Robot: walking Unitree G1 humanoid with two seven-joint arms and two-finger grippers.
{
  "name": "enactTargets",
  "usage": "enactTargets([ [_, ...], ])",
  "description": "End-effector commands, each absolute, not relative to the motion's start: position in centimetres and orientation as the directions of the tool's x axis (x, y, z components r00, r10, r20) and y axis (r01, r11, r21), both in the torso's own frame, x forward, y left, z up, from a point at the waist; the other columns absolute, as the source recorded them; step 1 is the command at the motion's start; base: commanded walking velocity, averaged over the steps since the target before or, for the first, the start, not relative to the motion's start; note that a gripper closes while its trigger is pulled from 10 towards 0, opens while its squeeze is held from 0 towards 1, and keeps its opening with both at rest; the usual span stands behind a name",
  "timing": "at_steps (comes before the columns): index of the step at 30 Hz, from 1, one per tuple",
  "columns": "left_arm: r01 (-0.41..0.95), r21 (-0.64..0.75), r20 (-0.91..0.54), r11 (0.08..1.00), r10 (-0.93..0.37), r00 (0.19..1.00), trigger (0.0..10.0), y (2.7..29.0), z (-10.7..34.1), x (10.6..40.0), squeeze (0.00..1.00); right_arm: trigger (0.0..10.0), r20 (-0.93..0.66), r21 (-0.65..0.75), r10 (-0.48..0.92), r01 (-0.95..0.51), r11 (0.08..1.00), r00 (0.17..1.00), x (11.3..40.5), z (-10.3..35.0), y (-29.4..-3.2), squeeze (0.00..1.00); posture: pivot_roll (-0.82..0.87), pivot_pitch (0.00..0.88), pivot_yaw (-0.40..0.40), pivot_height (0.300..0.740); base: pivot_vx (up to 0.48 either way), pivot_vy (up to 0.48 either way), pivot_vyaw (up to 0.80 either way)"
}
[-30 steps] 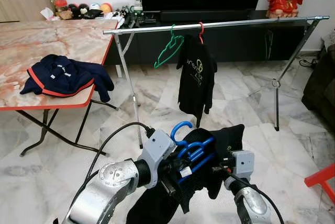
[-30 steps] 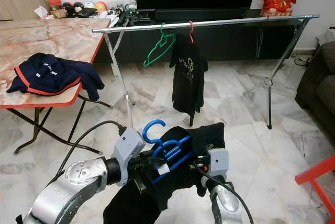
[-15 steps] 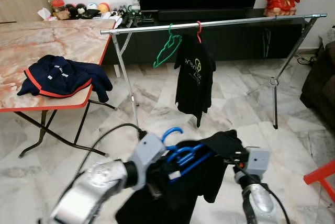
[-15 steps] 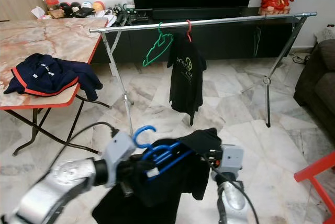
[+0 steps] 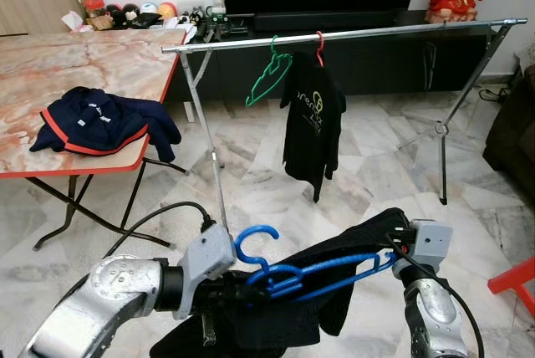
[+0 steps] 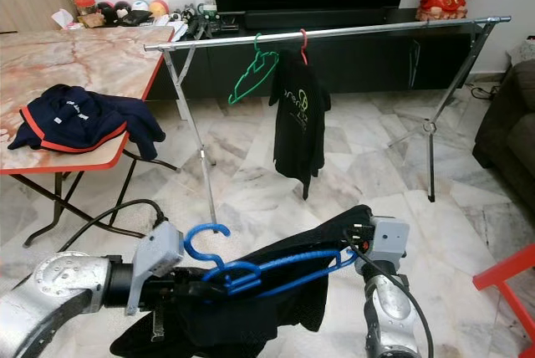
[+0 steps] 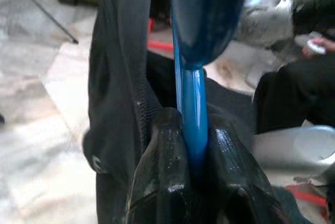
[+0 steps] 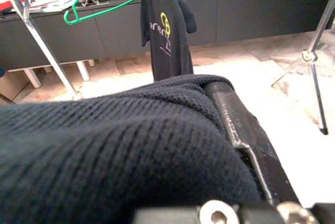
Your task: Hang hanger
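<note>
Shirt-fitting step in hand: left gripper (image 7: 194, 182) fingers clamp the blue hanger (image 5: 309, 274) neck, right gripper (image 5: 393, 245) fingers pinch its black shirt (image 6: 251, 308), both low, well short of the rail (image 5: 351, 36); next move calls for getting the hanger's free right end into the shirt.

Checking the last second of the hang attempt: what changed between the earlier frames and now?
The two grippers drew apart: the left gripper went left with the blue hanger, the right gripper went right, so the black shirt is now spread along the hanger instead of bunched. Both kept their grip. The rail, green hanger, hung black T-shirt and navy jacket on the table stayed put.
</note>
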State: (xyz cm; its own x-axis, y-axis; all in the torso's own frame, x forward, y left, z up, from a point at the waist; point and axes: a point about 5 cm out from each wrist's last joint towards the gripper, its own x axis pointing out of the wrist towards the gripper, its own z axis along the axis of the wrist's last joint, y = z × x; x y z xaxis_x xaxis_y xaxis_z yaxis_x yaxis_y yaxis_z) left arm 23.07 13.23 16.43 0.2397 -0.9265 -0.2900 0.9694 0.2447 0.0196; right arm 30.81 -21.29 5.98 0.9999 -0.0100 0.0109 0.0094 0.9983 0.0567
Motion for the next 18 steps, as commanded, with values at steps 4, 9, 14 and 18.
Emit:
enactTargets([
  [4,0.955,0.049,-0.301,0.294,-0.907,0.295,10.0,14.4,16.7,23.8,0.00,0.0,0.007,0.093,-0.067,0.067,0.993,0.998,30.7,6.0,-22.5,0.00,-0.01,0.070,0.015,0.740,0.000,0.000,0.00],
  [9,0.939,0.057,-0.369,0.338,-0.867,0.334,10.0,14.6,15.6,24.1,0.00,0.0,0.010,0.139,-0.100,0.098,0.986,0.995,30.7,6.0,-22.7,0.00,-0.01,0.068,0.014,0.740,0.000,0.000,0.00],
  [14,0.938,0.068,-0.400,0.339,-0.853,0.337,10.0,14.5,14.9,24.1,0.00,0.0,0.018,0.158,-0.122,0.118,0.980,0.992,30.9,6.4,-23.1,0.00,-0.02,0.064,0.012,0.740,0.000,0.000,0.00],
  [18,0.933,0.054,-0.356,0.354,-0.866,0.350,10.0,14.6,15.3,24.4,0.00,0.0,0.015,0.165,-0.131,0.127,0.978,0.991,30.9,6.4,-23.3,0.00,-0.01,0.061,0.010,0.740,0.000,0.000,0.00],
])
